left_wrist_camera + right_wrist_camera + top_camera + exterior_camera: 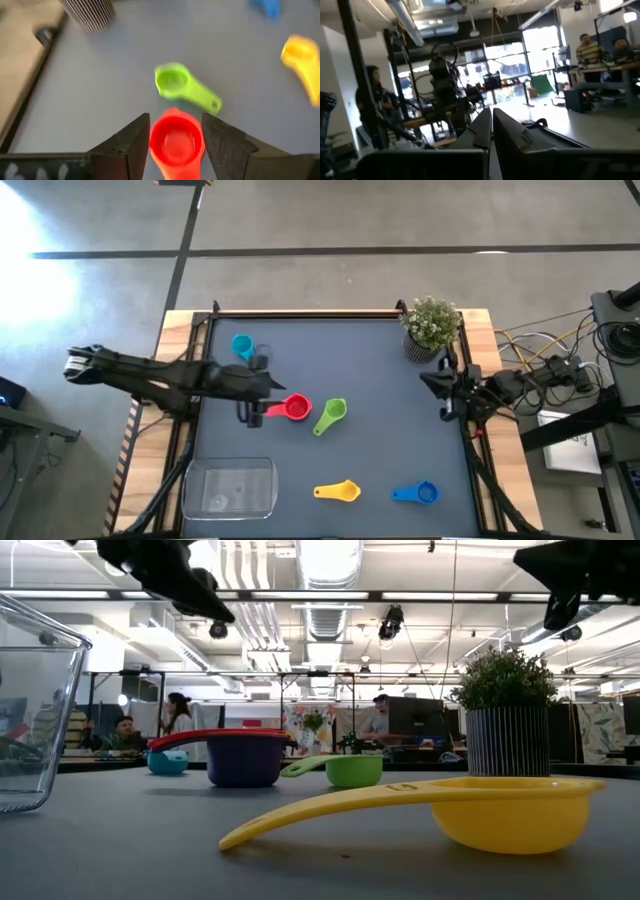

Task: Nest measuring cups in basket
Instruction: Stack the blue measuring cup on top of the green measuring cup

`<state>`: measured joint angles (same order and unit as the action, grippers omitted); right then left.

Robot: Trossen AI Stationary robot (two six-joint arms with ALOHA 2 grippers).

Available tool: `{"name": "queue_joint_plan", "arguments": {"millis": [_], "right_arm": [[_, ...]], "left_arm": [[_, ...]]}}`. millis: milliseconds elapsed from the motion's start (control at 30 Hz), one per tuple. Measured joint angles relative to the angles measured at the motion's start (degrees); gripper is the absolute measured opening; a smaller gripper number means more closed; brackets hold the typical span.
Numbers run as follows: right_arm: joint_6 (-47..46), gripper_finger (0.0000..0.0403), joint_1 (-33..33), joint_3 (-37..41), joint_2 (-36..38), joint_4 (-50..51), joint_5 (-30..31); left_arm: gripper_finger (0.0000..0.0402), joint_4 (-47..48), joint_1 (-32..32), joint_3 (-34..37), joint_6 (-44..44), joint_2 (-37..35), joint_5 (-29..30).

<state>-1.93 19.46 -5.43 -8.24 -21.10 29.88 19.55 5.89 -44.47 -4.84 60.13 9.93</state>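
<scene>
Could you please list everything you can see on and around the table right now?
Measuring cups: six in view; light blue far left, red centre with a purple one under it, green beside the red, yellow and dark blue near the front edge.
Basket: one, clear, front left, apparently empty.
Potted plant: one, green in a striped pot, far right corner.
Table: one, dark grey top.
People: several, in the room behind.
Left gripper: open, fingers well above the table.
Right gripper: shut, at the table's right edge.
</scene>
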Motion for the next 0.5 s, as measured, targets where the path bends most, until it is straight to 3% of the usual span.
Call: {"name": "queue_joint_plan", "arguments": {"millis": [233,500], "right_arm": [[2.0,0.0009,0.0,-13.1,-18.2,7.6,1.7],[-0.6,0.0009,0.0,-28.6,-39.1,21.0,0.7]], "left_arm": [[0.0155,-15.0,0.0,11.7,3.5,-11.5,0.1],[0.0155,-27.6,0.0,20.1,4.6,-16.0,0.1]]}}
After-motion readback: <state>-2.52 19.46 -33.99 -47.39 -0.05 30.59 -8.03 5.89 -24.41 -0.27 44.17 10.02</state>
